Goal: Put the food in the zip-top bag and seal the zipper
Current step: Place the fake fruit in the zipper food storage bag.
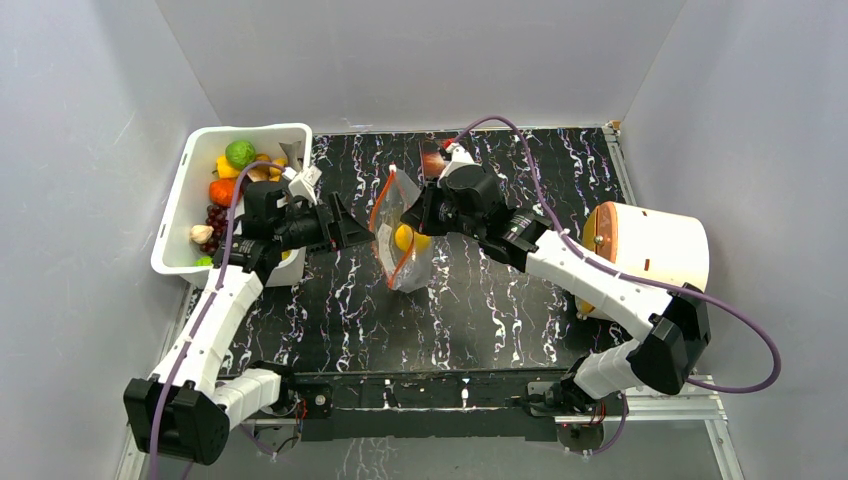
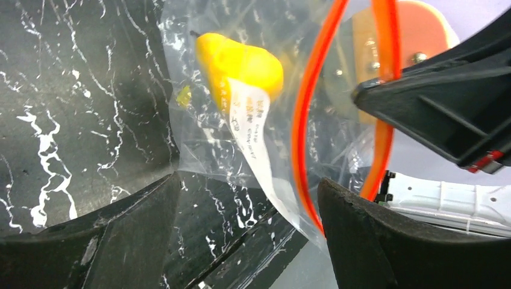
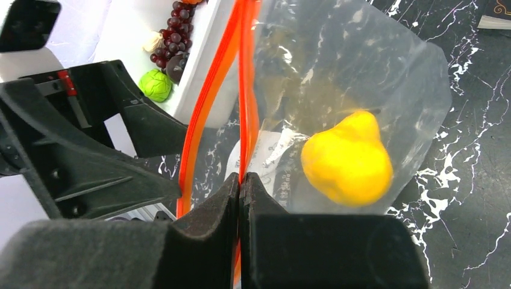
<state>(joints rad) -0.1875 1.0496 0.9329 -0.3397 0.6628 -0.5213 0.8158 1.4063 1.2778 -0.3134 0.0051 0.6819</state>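
Table (image 1: 480, 310): black with white marbling, running under everything here.
Left gripper (image 1: 362, 228): just left of the bag, pointing at its mouth. The jaws are spread wide and hold nothing. From its own camera (image 2: 248, 179) the bag's zipper edge hangs between the two fingers, though I cannot tell if either one touches it.
Right gripper (image 1: 408, 218): at the bag's right side, jaws clenched flat together (image 3: 241, 180) on one strip of the zipper, pinching the plastic with it.
Bag (image 1: 412, 272): clear and floppy, in the middle of the table between the two grippers, held up by its mouth edge. Whether its bottom rests on the table I cannot tell.
Zipper (image 1: 377, 212): a red-orange strip. Its two sides stand apart (image 3: 208, 114), so the mouth gapes toward the left gripper.
Pear (image 1: 405, 238): yellow, inside the bag, low down (image 3: 346, 159).
Label (image 2: 256, 129): a white patch on the bag wall, beside the pear.
Drum (image 1: 655, 245): white with an orange face, well right of the bag.
Tub (image 1: 250, 130): white, left of the bag and farther back, holding mixed fruit (image 1: 240, 153).
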